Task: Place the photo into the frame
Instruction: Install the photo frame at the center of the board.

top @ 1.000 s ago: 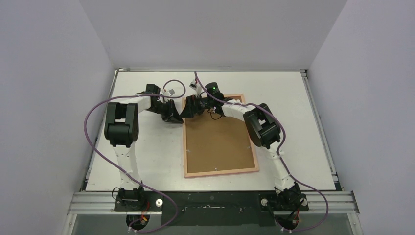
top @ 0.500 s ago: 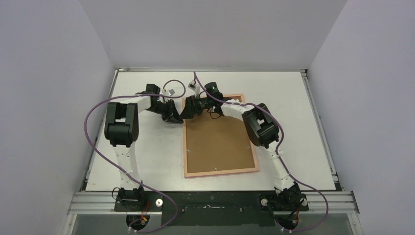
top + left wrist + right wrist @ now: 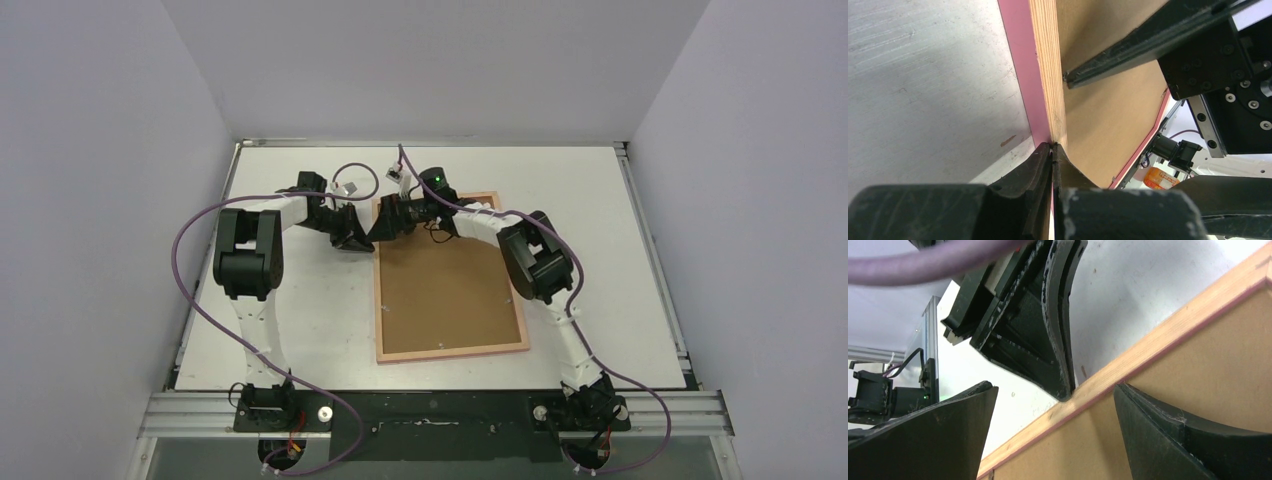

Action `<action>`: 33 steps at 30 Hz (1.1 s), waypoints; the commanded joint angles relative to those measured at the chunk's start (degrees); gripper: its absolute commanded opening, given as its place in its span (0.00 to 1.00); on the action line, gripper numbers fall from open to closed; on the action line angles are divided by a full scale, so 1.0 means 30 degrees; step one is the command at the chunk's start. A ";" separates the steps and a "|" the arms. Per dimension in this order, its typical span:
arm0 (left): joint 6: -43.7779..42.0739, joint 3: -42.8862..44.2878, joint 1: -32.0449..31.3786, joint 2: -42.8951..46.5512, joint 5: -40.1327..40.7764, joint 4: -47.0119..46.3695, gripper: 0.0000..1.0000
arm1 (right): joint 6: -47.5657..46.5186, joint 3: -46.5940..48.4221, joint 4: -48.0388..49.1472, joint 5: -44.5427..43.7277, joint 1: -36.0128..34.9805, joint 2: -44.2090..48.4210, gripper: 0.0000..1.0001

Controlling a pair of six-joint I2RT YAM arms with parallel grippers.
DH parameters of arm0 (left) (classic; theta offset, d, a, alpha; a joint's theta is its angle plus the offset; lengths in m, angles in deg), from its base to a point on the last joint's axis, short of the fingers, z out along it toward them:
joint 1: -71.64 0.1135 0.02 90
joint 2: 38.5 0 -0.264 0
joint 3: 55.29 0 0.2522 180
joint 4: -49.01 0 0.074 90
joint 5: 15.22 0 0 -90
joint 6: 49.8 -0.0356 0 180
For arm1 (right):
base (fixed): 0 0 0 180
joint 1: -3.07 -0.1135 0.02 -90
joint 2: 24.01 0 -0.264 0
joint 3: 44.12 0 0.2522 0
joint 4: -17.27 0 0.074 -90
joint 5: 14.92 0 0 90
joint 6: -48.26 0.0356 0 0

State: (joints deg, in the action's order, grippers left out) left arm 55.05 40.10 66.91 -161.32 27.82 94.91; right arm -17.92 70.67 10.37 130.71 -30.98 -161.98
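Here the frame [image 3: 455, 352] lies flat on the white table [image 3: 320, 310] in front of the right arm, pale wood back facing up. The brown backing board [image 3: 445, 290] sits inside its rails and covers whatever is beneath it. Both grippers meet at the frame's far left corner.

The left gripper [image 3: 352, 238] comes in from the table side with its fingers pressed together. Their tips touch the outer edge of the left rail, where the pink side and the layered wood show in the left wrist view.

The right gripper [image 3: 385, 222] has its fingers spread and straddles that same rail. One finger is over the bare table outside the frame and the other is over the board. The left gripper's tips sit in the gap between them, so the corner is crowded.

The right arm's forearm crosses the far end of the board and hides the far rail there. A purple cable [image 3: 190, 260] loops wide off the left arm, and another curls just beyond the grippers.
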 commanded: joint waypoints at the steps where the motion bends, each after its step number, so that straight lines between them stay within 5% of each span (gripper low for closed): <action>1: -0.0526 0.0181 0.0339 0.0698 0.0301 0.0262 0.02 | 0.2023 -0.1770 0.2374 -0.1240 0.0564 0.3753 0.90; 7: -0.1299 -0.0900 0.0746 0.1753 0.0104 0.0530 0.02 | 0.2789 -0.6068 0.0496 -0.7705 0.2382 0.8349 0.90; 14: -0.5307 -0.1222 0.0465 0.2740 0.1019 0.2398 0.07 | 0.2598 -0.9447 -0.5268 -1.5189 0.5853 1.1941 0.90; 20: -0.6727 -0.2108 -0.0361 0.3179 0.2090 0.2717 0.07 | 0.1998 -0.9445 -0.5977 -1.5278 0.7547 1.0714 0.90; 25: -0.8017 -0.3202 -0.1917 0.3793 0.3875 0.2095 0.04 | 0.2596 -0.7489 -0.4939 -1.1674 0.8613 0.7845 0.90; 33: -0.8521 -0.3552 -0.3281 0.3890 0.4583 0.2279 0.03 | 0.3717 -0.4239 -0.4597 -0.9738 0.8305 0.4762 0.90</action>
State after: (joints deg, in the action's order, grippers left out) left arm 31.91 30.68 58.17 -151.82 39.78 102.21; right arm -9.20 53.89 -4.69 97.36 -4.95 -144.41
